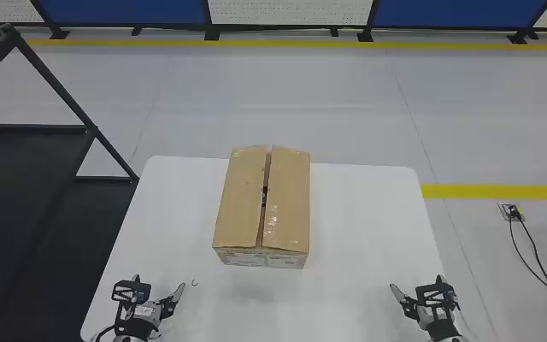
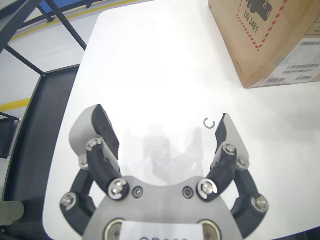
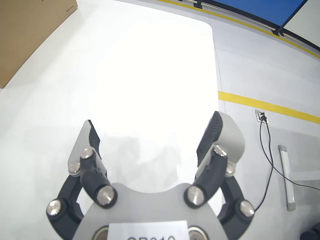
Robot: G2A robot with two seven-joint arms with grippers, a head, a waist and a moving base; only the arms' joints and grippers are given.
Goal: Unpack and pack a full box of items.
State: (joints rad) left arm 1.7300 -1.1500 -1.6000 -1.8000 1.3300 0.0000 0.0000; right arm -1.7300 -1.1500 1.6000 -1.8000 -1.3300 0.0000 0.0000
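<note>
A brown cardboard box (image 1: 263, 205) stands in the middle of the white table (image 1: 359, 256), its two top flaps folded down with a seam along the middle. Its side with a red-dashed label faces my left wrist view (image 2: 260, 26), and its corner appears in my right wrist view (image 3: 32, 18). My left gripper (image 1: 149, 299) is at the table's near left corner, open and empty (image 2: 160, 116). My right gripper (image 1: 422, 293) is at the near right corner, also open and empty (image 3: 152, 122).
A small metal C-shaped clip (image 2: 209, 123) lies on the table beside my left gripper's fingertip, also in the top view (image 1: 196, 284). A black metal frame (image 1: 60, 94) stands left of the table. A cable (image 3: 267, 151) runs over the floor on the right.
</note>
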